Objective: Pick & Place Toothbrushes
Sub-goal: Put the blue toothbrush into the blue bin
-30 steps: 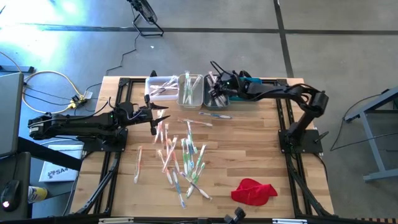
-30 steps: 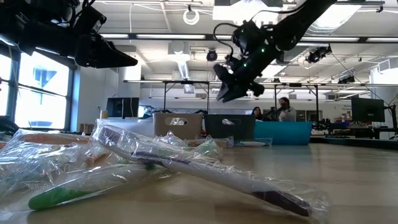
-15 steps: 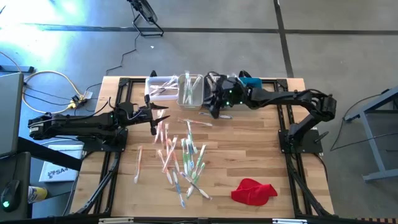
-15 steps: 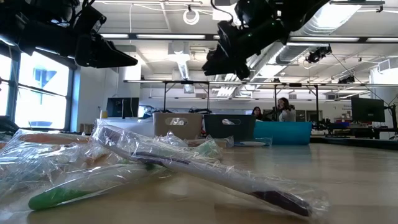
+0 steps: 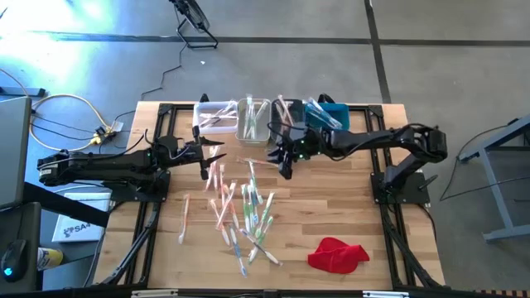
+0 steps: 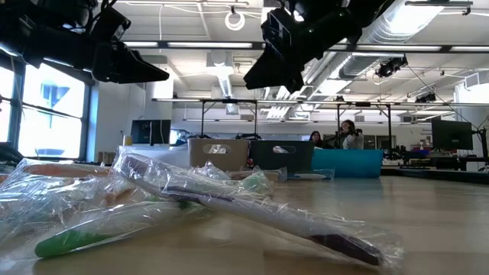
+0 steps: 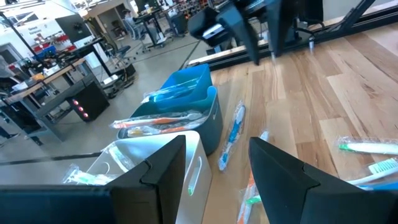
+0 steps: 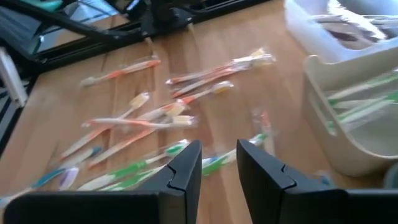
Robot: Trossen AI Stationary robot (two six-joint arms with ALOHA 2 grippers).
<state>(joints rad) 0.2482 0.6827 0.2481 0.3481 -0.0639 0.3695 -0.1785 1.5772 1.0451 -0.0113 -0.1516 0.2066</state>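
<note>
Right gripper (image 5: 284, 162) has swung off the bins (image 5: 252, 121), frame top centre, back over the bench (image 5: 331, 199); fingers narrow, empty. Next pick due. Toothbrushes (image 5: 240, 207) scattered mid-frame. Left gripper (image 5: 207, 149) waits centre-left, fingers wide.

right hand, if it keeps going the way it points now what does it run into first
Probably the loose toothbrushes scattered on the table. The right hand, fingers slightly apart and empty, angles down at the green-handled ones just ahead. Depth is unclear, so bare wood could come first.
</note>
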